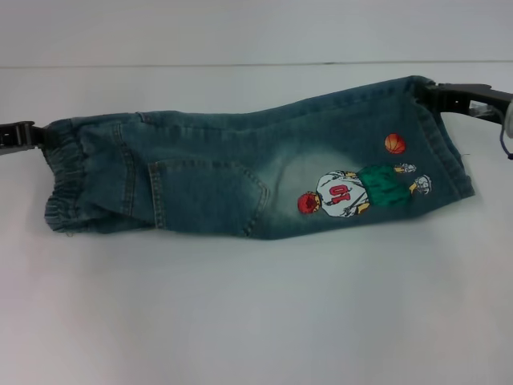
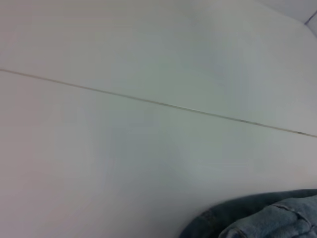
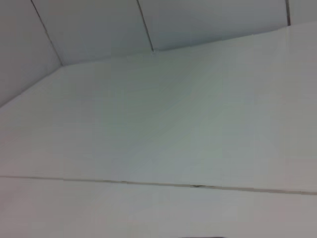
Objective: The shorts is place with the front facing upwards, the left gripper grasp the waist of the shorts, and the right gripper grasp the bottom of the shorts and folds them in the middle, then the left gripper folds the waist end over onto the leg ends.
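Shorts (image 1: pixel 256 172) lie stretched across the white table (image 1: pixel 256 321), already doubled lengthwise: one leg sits on top of the other, back pocket and cartoon print (image 1: pixel 361 191) facing up, so I judge the first fold (down the middle) to be done or in its last stage. Waist (image 1: pixel 68 180) is at the robot's left, leg ends (image 1: pixel 445 136) at its right. Left gripper (image 1: pixel 28 135) is at the far corner of the waist, touching the fabric; it looks clamped on the waistband, but the fingertips are buried in denim, so I can't tell for sure. Right gripper (image 1: pixel 433 92) is at the far corner of the hems, which is lifted slightly off the table there, consistent with a pinch on the fabric, though its fingers aren't clearly visible either. Left wrist view shows only table and a bit of denim at the edge; right wrist view shows bare table and wall. Remaining: settle the doubled shorts flat, right lets go, then left carries the waist over onto the leg ends.
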Robot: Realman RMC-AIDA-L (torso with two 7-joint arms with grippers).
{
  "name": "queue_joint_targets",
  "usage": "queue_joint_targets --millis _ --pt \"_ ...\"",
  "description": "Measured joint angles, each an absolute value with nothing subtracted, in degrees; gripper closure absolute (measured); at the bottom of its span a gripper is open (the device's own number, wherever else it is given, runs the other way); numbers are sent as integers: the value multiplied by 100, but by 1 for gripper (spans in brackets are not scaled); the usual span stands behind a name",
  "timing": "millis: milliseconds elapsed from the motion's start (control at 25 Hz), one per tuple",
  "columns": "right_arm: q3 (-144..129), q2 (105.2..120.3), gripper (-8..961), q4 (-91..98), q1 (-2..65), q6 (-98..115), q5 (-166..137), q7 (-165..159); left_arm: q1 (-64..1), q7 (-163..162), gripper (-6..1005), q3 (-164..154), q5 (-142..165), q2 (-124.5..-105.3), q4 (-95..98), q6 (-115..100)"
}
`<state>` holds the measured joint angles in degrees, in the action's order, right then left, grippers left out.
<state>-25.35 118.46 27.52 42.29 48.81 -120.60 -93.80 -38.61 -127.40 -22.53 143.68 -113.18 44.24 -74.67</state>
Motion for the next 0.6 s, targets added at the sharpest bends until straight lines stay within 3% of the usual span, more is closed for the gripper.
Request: queue_joint_targets --millis 600 --pt "-3193 11886 918 2600 4492 3982 -12055 -9374 -3845 -12602 950 -2492 14403 -11356 4255 -7077"
